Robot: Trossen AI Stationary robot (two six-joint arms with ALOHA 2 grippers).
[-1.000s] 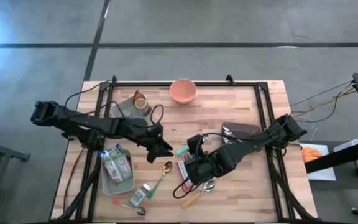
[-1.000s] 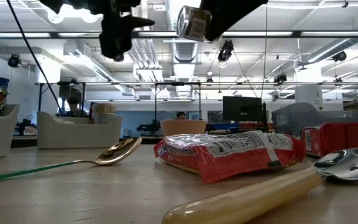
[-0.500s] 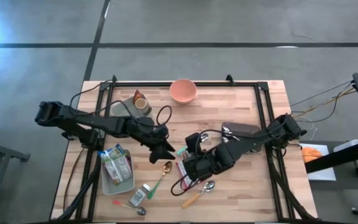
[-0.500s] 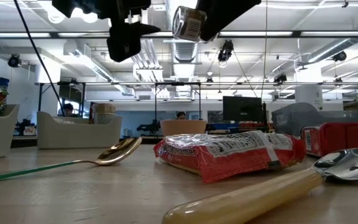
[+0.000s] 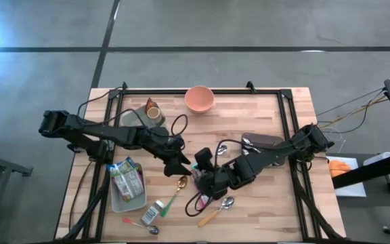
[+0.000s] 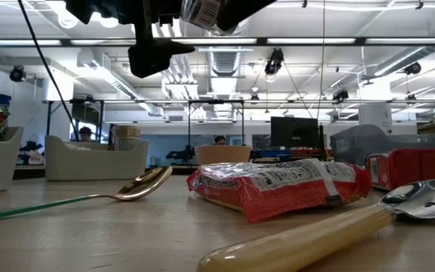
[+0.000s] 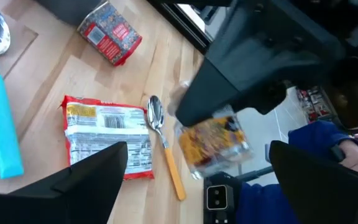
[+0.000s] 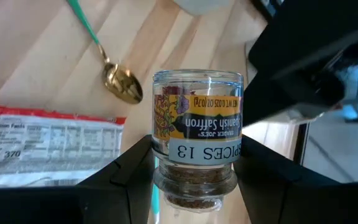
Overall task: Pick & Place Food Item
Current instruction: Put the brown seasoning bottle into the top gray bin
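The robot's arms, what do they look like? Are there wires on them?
Both arms are black and made of jointed segments. The left gripper and right gripper each end in two flat, dark, blocky fingers. Thin black cables loop loosely along both arms.

In the low view, the spice jar [image 6: 211, 13] is cut off by the top edge. In the high view, the jar is hidden among the arms. The red packet [image 5: 198, 181] lies mostly under the right gripper [image 5: 204, 171].
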